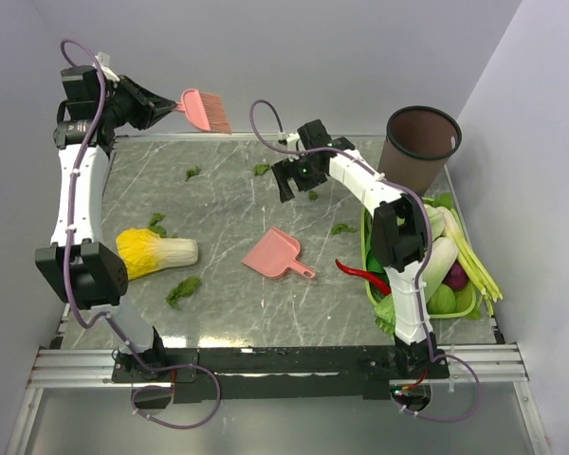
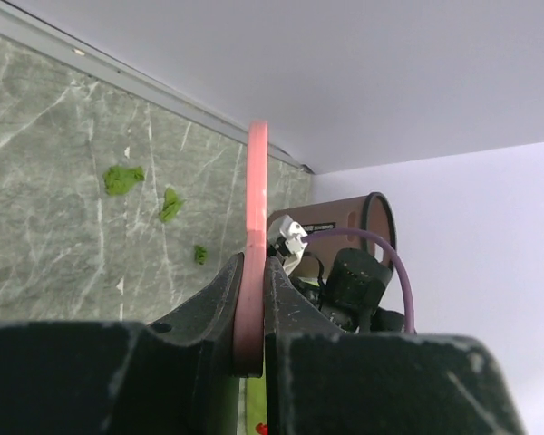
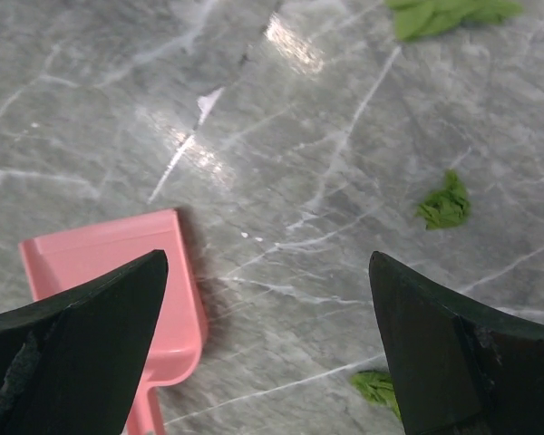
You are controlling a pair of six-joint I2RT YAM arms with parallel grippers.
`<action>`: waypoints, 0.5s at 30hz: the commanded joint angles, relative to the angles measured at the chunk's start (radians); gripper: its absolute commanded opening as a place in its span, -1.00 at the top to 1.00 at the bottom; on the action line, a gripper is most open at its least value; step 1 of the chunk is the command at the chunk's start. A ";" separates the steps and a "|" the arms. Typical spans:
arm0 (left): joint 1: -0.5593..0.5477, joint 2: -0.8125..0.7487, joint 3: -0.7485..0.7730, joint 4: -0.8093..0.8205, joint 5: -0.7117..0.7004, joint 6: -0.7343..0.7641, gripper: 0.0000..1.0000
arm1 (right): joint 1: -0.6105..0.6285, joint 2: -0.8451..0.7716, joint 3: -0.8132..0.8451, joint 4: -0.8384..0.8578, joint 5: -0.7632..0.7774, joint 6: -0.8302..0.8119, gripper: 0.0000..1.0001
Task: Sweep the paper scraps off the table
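Left gripper (image 1: 163,106), raised over the far left corner, clamped on the flat handle of a pink bristled brush (image 1: 207,110); ragged, leaf-like green paper scraps (image 1: 192,172) scattered over the veined, marble-look table (image 1: 228,213), some beside a yellow-and-white cabbage (image 1: 158,252), others toward the far middle; smooth pink plastic dustpan (image 1: 275,253) lying flat at centre; right gripper (image 1: 289,183) beyond it, jaws wide apart, empty; brown tapered bin (image 1: 420,142) and green vegetable basket (image 1: 364,245) at right.

We hold our left arm raised high, the left tool (image 1: 169,104) clamped on a pink brush (image 1: 207,111). Our right arm reaches forward, the right tool (image 1: 289,187) angled down, jaws wide apart.
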 commanded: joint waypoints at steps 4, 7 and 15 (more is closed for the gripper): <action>-0.046 -0.063 -0.256 0.170 0.218 0.187 0.98 | 0.003 -0.125 -0.072 -0.006 -0.022 -0.004 -1.00; -0.048 -0.116 -0.471 0.120 0.233 0.346 0.98 | 0.026 -0.212 -0.130 -0.026 -0.026 -0.020 -1.00; -0.059 -0.500 -0.609 -0.257 -0.005 0.891 0.98 | 0.151 -0.521 -0.441 -0.029 -0.051 -0.106 -1.00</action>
